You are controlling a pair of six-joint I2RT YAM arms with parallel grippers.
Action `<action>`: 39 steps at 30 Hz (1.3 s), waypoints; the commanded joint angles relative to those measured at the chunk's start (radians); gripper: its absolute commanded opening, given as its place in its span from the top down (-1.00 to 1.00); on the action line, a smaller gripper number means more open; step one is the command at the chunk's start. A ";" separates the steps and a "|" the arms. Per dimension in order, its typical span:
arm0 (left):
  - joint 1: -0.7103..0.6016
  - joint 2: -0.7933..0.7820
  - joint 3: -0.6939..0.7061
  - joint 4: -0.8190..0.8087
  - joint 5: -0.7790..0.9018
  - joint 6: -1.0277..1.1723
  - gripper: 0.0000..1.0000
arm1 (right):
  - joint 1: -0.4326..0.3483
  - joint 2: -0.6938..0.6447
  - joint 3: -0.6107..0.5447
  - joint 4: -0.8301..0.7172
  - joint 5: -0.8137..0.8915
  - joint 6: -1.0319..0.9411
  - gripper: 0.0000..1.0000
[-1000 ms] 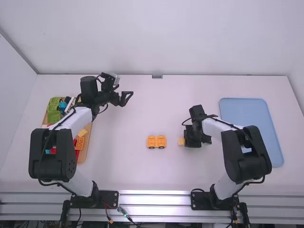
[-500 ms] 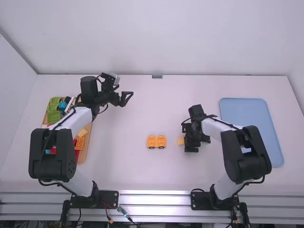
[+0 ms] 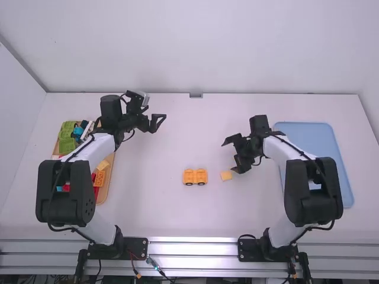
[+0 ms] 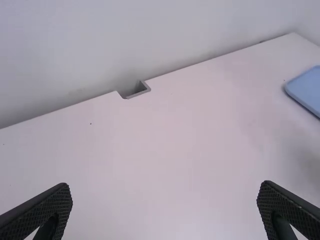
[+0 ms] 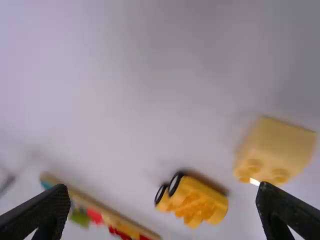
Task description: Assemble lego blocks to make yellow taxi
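Note:
In the high view, my left gripper hangs open over the table's far left part; in the left wrist view the left gripper has bare table between its spread fingers. My right gripper is just beyond the pale yellow block, not holding it. The orange-yellow wheeled piece stands left of that block, apart from it. In the right wrist view, the right gripper is open; the block shows its studs near one finger, and the wheeled piece lies farther off.
A wooden tray of green, red, orange and blue bricks sits at the left, partly under the left arm. The blue tray lies at the right, with the right arm over part of it. A small notch marks the table's far edge.
The right gripper has turned and moved up the picture, away from beside the pale yellow block, which now shows fully. The left arm and the wheeled piece have kept still.

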 commanded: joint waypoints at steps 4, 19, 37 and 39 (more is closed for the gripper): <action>-0.008 -0.002 0.021 0.000 0.012 -0.002 -0.98 | -0.044 0.005 0.177 -0.050 -0.410 -0.730 -0.99; -0.008 -0.002 0.021 -0.016 0.019 -0.002 -0.97 | 0.013 0.005 0.324 -0.300 -0.251 -2.409 -0.99; -0.120 0.033 -0.027 -0.192 0.379 0.623 -0.98 | -0.146 0.005 0.157 -0.492 -0.455 -3.037 -0.98; -0.139 0.033 -0.043 -0.178 0.380 0.646 -0.98 | -0.154 0.005 0.117 -0.457 -0.467 -3.038 -0.98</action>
